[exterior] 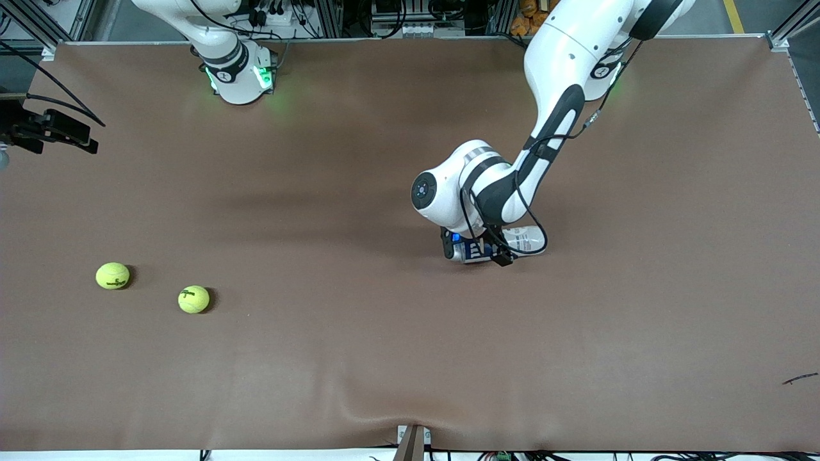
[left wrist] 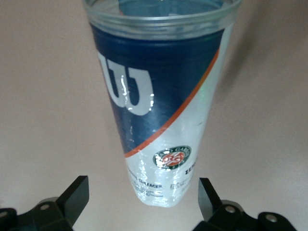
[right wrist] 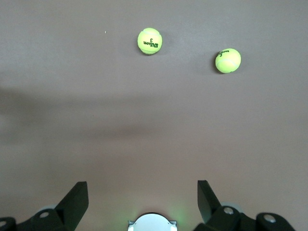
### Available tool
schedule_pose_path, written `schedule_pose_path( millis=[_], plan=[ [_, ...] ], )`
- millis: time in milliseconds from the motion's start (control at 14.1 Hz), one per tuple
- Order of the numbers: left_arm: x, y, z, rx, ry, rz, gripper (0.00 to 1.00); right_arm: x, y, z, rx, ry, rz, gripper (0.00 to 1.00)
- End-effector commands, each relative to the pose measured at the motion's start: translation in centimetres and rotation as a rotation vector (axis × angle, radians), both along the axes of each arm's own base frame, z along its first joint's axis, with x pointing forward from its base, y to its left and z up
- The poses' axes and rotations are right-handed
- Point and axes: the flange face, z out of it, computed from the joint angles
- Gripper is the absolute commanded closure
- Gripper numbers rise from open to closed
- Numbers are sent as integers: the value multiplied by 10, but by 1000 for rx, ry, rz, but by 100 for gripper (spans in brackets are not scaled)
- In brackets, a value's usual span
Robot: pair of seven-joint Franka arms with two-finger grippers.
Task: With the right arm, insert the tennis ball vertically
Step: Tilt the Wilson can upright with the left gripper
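Two yellow tennis balls rest apart on the brown table toward the right arm's end; the right wrist view shows them too. A clear ball can with a blue label lies on its side mid-table, its blue end toward the right arm's end. My left gripper is still above the can, open, one finger on each side of the clear end and a gap on both sides. My right gripper is open and empty, high over the right arm's end of the table; the front view shows it at the edge.
The right arm's base and the left arm's base stand at the table's farthest edge. My black right gripper with its cables juts in at the right arm's end. A small dark scrap lies near the left arm's end.
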Motion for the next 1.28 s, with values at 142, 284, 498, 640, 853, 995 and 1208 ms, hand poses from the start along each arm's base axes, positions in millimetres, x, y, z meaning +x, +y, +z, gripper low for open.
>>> schedule_pose_path(
  millis=[142,284,498,640,853,995,1208],
  plan=[
    [-1,2,-20,45,4,0,0,-4,-7,0,18,6,-6,0],
    [-3,-1,-22,46,10,-12,0,-4,-8,-1,21,9,9,0],
    [-3,1,-28,53,16,-10,0,-4,-11,0,21,7,8,0],
    [-2,2,-31,71,4,-28,0,-4,-14,0,21,7,3,0],
    [0,4,-33,69,3,-28,0,-5,-15,0,22,10,8,0],
    [2,6,-36,67,1,-22,0,-4,-15,0,22,8,8,0],
    [2,7,-38,67,-6,-11,0,-4,-14,-1,22,7,9,0]
  ],
)
